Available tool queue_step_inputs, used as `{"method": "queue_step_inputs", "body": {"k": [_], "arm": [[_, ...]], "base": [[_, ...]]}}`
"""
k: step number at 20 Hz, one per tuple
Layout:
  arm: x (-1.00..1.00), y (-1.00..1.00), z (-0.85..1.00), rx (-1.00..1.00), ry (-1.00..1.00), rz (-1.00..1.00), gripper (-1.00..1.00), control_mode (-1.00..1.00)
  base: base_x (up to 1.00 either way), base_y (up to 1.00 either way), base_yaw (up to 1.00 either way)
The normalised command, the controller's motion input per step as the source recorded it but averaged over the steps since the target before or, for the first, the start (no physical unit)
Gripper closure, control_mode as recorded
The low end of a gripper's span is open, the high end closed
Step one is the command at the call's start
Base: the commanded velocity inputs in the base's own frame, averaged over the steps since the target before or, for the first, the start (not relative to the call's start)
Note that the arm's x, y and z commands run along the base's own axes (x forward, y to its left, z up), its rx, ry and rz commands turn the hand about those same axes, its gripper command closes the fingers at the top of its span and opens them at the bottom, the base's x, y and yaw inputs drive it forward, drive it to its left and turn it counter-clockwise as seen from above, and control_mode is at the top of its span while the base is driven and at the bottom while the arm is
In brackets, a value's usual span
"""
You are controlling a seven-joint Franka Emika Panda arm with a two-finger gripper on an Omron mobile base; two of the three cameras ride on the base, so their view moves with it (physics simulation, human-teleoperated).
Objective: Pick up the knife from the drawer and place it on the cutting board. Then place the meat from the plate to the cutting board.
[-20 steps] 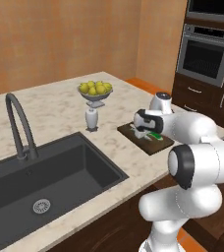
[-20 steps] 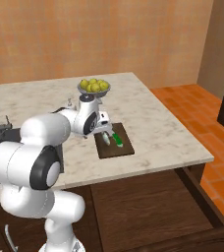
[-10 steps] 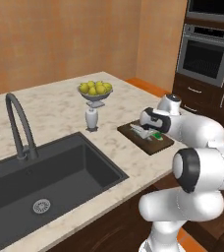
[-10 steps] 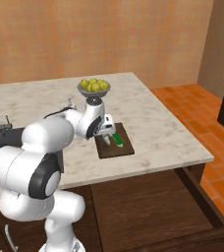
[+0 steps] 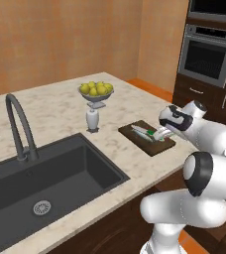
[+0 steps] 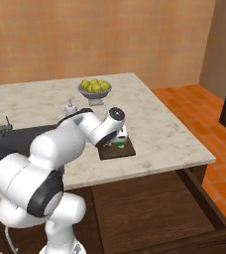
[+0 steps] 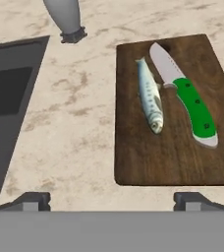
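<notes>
The dark brown cutting board (image 7: 173, 157) lies on the marble counter. On it rests the knife (image 7: 195, 109), green handle toward me and pale blade pointing away. Left of it, parallel, lies the meat, a small silvery fish (image 7: 151, 96). My gripper (image 7: 111, 202) hovers above the board's near edge, open, with its fingertips (image 7: 33, 199) wide apart and nothing between them. From the left base view the gripper (image 5: 160, 133) hangs over the right end of the board (image 5: 132, 134). In the right base view the hand (image 6: 119, 139) covers much of the board (image 6: 116, 150). The plate is out of view, and the drawer is open below the counter.
A grey bowl of yellow fruit (image 5: 96, 91) stands on a grey pedestal (image 5: 91, 119) behind the board. The black sink (image 5: 45, 178) and its faucet (image 5: 18, 124) lie to the left. An oven (image 5: 211, 54) and dark cabinets stand at the right.
My hand has drawn back from over the board's middle toward its right end. The fish and the knife stay lying on the board.
</notes>
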Motion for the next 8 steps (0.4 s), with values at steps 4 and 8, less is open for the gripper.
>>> {"method": "queue_step_inputs", "body": {"k": [4,8], "arm": [[-0.18,-0.36,0.00,0.22,-0.05,0.00,-1.00,-1.00],[-0.20,-0.33,0.00,0.21,-0.05,0.00,-1.00,-1.00]], "base": [[0.00,0.00,0.00],[0.00,0.00,0.00]]}}
